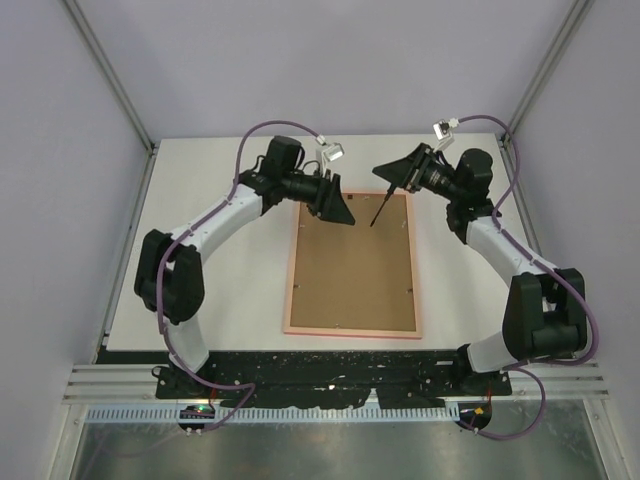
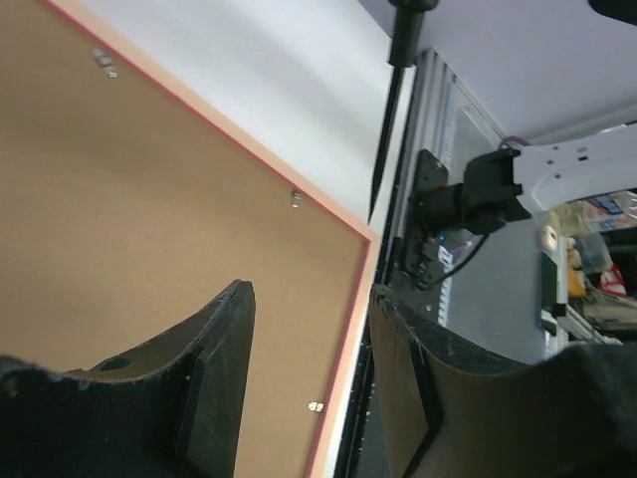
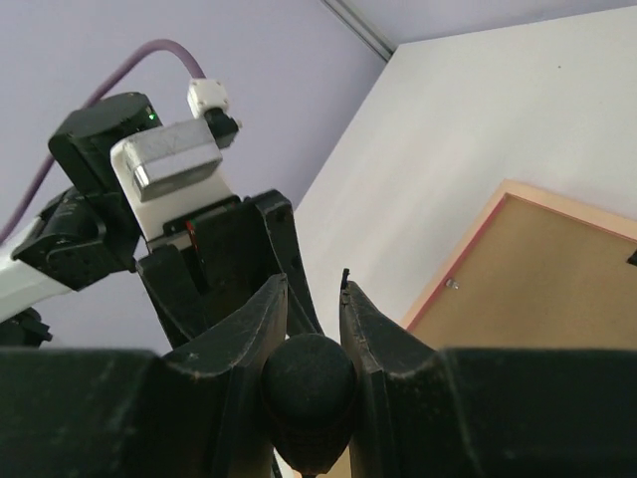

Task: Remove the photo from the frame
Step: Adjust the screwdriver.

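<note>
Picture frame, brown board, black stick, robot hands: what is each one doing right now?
frame: lying flat on the table, back side up.
backing board: in the frame, covering it.
photo: hidden, cannot see it.
left gripper: open, empty, over the frame's far end.
right gripper: shut on the black stick.
black stick: held slanted, tip down by the board's far right corner.

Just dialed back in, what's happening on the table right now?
The frame lies face down, its brown backing board still in, so the photo is hidden. The right gripper is shut on a thin black tool, tip pointed down at the board's far end. The left gripper is open, held above the board's far part. Nothing is out yet.
</note>
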